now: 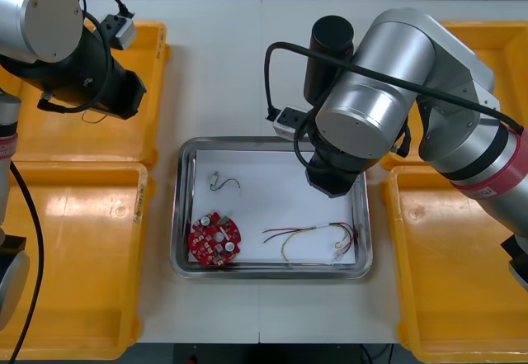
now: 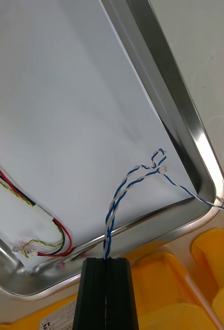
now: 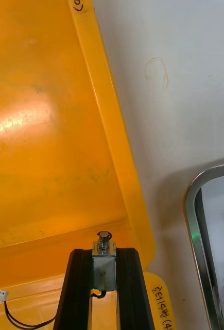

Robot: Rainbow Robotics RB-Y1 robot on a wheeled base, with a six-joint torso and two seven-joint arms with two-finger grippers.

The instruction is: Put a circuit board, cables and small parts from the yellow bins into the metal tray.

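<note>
While a small metal part (image 3: 104,258) is pinched upright between the left fingers (image 3: 81,273), that arm is held over the far left yellow bin (image 3: 45,129), by the bin's near right corner. Hanging from the metal part, a black cable (image 3: 11,315) with a white plug is seen. The bare counter (image 3: 184,77) separates this bin from the metal tray (image 1: 186,215).

The right fingers (image 2: 97,289) are pressed together on a twisted blue and white cable (image 2: 123,186), which is gripped by one end over the tray's right side. Its loose end, with a small white plug, is spread above the white inside close to the far right corner, and one strand is carried across the rim there; whether the cable touches the tray floor cannot be told.

Inside the tray, a round red circuit board (image 1: 214,239) is laid at the near left, another small metal part (image 1: 219,182) with a short wire at the far left, and a red and yellow cable (image 1: 313,234) along the near right. The right-hand yellow bins (image 2: 158,294) are found just beside the tray's right rim.
</note>
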